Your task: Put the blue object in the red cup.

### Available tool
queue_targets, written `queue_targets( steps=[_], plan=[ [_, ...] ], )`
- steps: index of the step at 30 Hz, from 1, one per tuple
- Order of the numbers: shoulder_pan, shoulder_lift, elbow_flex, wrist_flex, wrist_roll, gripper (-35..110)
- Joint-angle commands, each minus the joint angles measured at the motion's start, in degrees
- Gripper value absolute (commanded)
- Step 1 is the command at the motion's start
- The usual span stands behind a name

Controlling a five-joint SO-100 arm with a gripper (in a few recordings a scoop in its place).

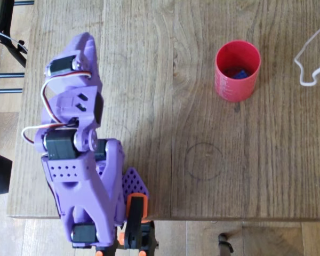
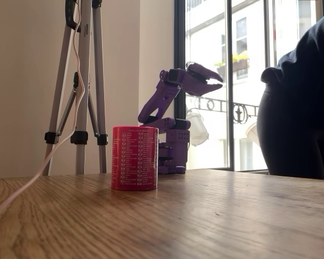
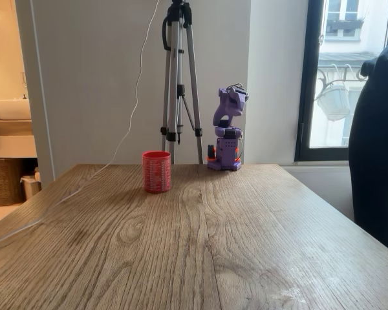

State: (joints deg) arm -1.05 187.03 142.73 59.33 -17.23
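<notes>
Overhead view: blue object (image 1: 239,73) lies inside the red cup (image 1: 237,72), well apart from my pincer (image 2: 216,83), which hangs empty, jaws slightly parted. Brick looks light, stiff, slick plastic (best pinched across flat sides). Task reads as finished.

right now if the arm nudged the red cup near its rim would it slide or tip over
The red cup is taller than wide, so a push near the rim would more likely tip it. It looks like thin plastic holding only the blue object, so probably light. On its side, its round wall would probably let it roll.
</notes>
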Motion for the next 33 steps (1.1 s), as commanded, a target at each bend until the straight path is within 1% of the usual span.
queue_targets(
  steps=[1, 5, 12, 33],
  plan=[
    [-0.8, 2.0, 22.8, 2.2, 5.4, 0],
    [-0.8, 2.0, 32.4, 3.2, 8.0, 0],
    [-0.1, 2.0, 32.2, 3.9, 10.5, 0],
    [0.8, 2.0, 32.2, 4.0, 10.2, 0]
  ],
)
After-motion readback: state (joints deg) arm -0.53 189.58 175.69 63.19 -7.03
